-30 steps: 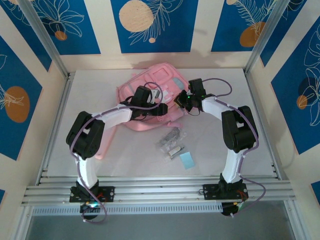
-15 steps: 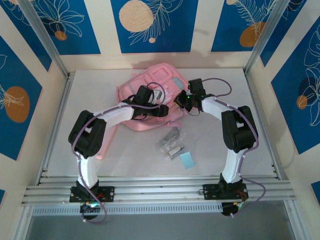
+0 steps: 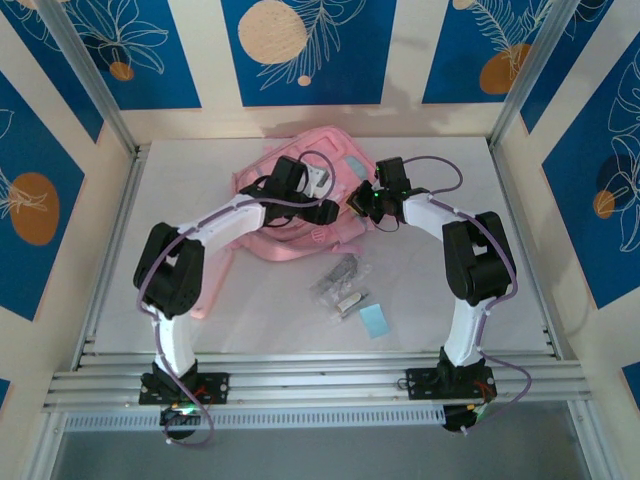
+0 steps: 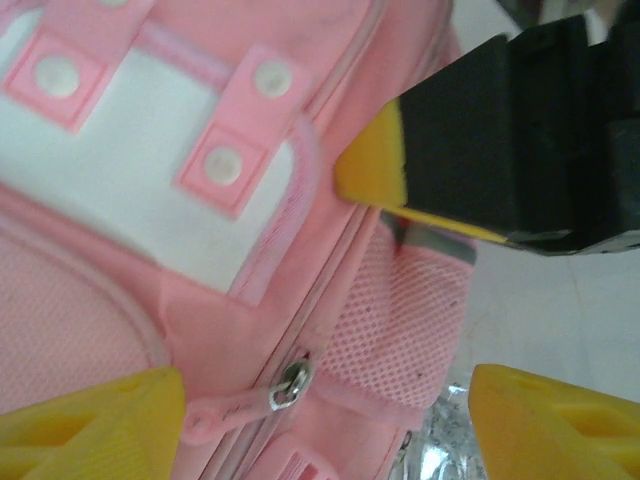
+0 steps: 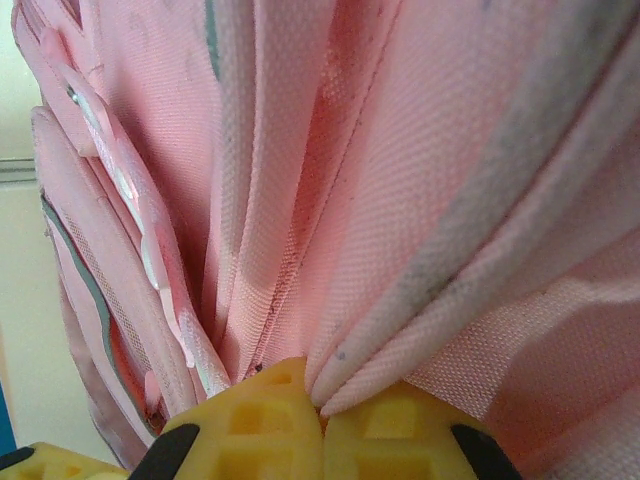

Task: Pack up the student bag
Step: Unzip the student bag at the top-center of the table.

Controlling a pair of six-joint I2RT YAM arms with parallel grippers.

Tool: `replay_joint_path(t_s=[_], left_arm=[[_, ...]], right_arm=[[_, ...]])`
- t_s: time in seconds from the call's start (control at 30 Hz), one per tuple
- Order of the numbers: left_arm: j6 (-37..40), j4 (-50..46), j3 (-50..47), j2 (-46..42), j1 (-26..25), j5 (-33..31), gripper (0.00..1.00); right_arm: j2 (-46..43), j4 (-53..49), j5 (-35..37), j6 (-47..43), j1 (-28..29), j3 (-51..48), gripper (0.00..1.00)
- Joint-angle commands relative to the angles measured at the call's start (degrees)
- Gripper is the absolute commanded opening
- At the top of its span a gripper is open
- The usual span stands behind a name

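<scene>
The pink student bag (image 3: 300,165) lies flat at the back middle of the table. My left gripper (image 3: 322,211) hovers open over the bag's right side. In the left wrist view its yellow fingertips (image 4: 90,420) stand wide on either side of a metal zipper pull (image 4: 290,385), touching nothing, with a pink mesh side pocket (image 4: 410,320) beside it. My right gripper (image 3: 362,198) is at the bag's right edge, shut on a fold of the bag's fabric (image 5: 400,250). The fold is pinched between its yellow pads (image 5: 260,420). The right gripper's black body (image 4: 510,130) also shows in the left wrist view.
Silvery packets (image 3: 340,280) and a small pale blue card (image 3: 375,320) lie on the white table in front of the bag. A pink piece (image 3: 215,285) lies by the left arm. Metal rails (image 3: 320,380) run along the near edge, and patterned walls close in the sides.
My left gripper has moved farther back over the bag and stands a little wider. The right gripper has kept its pinch on the fabric in place.
</scene>
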Motion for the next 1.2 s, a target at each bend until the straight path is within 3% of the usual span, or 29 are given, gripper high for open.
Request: replay_joint_path(t_s=[0.0, 0.33, 0.63, 0.9, 1.17], left_arm=[[3.8, -4.3, 2.9, 4.0, 0.4, 4.1, 0.72], [7.6, -11.6, 5.9, 8.9, 0.3, 0.0, 0.61], [10.6, -19.7, 6.1, 7.6, 0.4, -4.6, 0.49], [10.5, -18.6, 5.9, 7.8, 0.3, -4.9, 0.38], [10.1, -17.6, 9.4, 11.9, 0.3, -6.0, 0.18]], right_arm=[[-1.3, 0.6, -4.8, -1.5, 0.5, 1.8, 0.0], [-1.2, 1.3, -4.8, -1.0, 0.5, 1.4, 0.0], [-1.0, 1.5, -4.8, -0.8, 0.1, 1.3, 0.0], [-0.8, 1.6, -4.8, -0.7, 0.2, 1.4, 0.0], [-1.4, 1.6, -4.7, -0.9, 0.1, 0.9, 0.0]])
